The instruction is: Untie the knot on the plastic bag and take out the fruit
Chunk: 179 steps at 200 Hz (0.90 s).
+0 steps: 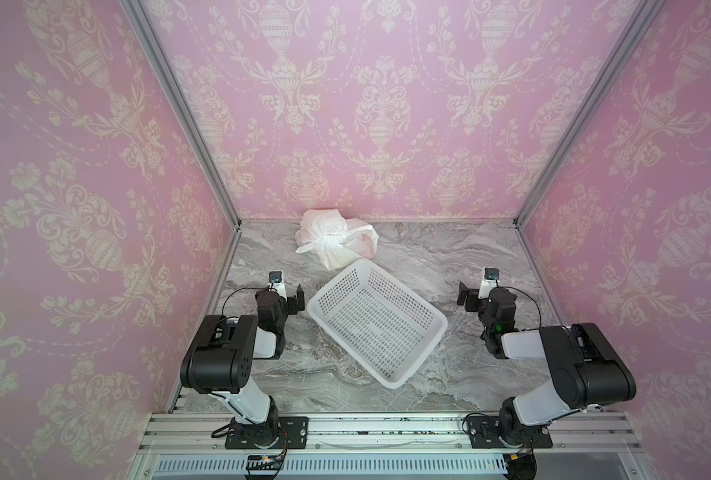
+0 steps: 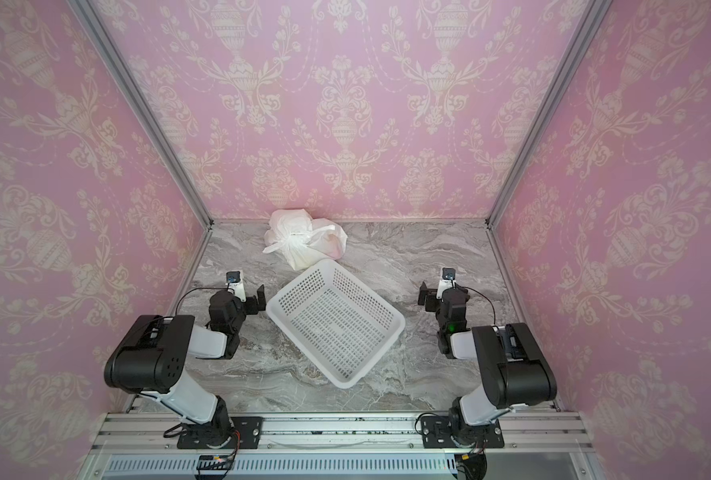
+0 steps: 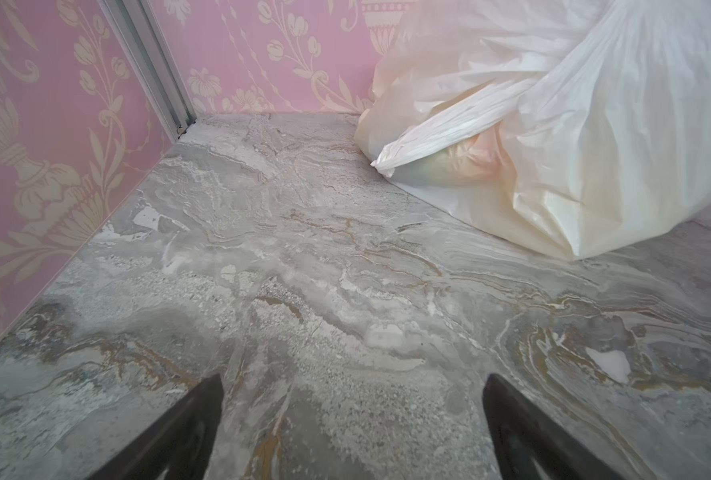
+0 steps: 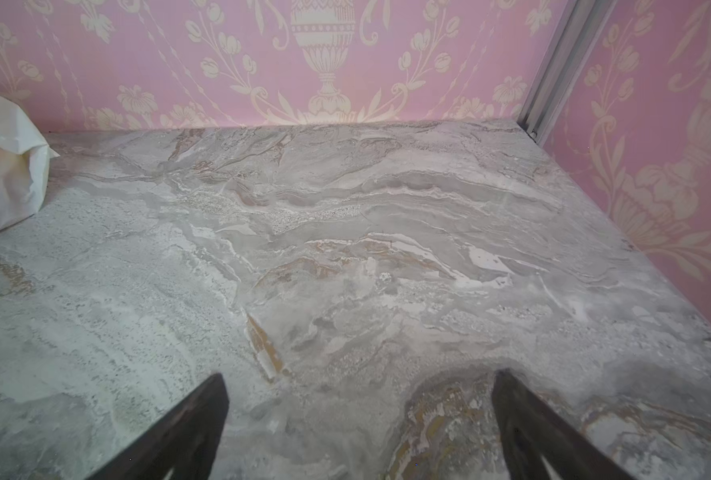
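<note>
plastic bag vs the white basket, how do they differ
The plastic bag is soft, crumpled and tied shut at the knot; the basket is rigid, perforated and open-topped. The bag bulges with fruit faintly showing through; the basket is empty. Both are white.

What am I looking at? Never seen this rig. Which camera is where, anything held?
Two robot arms, the left arm and right arm, are bolted to the near rail. Two pictures look down from overhead, nearly identical; the other two come from a camera on each wrist, where the dark jaws poke into view. On the marble table lie a white plastic bag, its knot tied, fruit colours faintly showing through, and an empty white basket. Both pairs of jaws stand open, holding nothing.
</note>
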Available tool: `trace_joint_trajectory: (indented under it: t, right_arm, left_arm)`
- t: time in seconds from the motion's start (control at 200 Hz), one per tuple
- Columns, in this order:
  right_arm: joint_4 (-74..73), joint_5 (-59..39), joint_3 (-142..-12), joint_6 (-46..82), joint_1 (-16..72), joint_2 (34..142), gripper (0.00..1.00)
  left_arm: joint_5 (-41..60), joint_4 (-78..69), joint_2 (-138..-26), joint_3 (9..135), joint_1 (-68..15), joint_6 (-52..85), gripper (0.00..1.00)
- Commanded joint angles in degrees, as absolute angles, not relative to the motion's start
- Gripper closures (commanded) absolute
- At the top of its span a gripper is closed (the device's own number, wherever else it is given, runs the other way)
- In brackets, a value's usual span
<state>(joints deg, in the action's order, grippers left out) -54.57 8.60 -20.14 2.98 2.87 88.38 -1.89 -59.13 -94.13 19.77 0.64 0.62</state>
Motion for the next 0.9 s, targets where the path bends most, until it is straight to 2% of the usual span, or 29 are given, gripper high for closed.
trace_joint_trajectory:
  t: [0.0, 0.6, 0.716, 0.891]
  right_arm:
    - [-55.11, 9.58, -20.03, 3.04, 2.72, 88.16, 0.0]
    - [-55.21, 9.57, -19.95, 3.04, 2.8, 88.09, 0.0]
    - [-58.5, 13.31, -17.83, 4.32, 2.74, 87.14, 0.0]
    - [-62.25, 13.18, -15.57, 4.1, 2.86, 86.83, 0.0]
  left_arm:
    - [-2.94, -60.12, -93.74, 19.29, 0.63, -0.91, 0.01]
    - [-3.08, -60.12, -93.69, 19.24, 0.64, -0.93, 0.01]
    - [-3.13, -60.11, -93.69, 19.24, 0.62, -0.89, 0.01]
    - [-4.35, -62.22, -93.65, 18.17, 0.35, -0.93, 0.01]
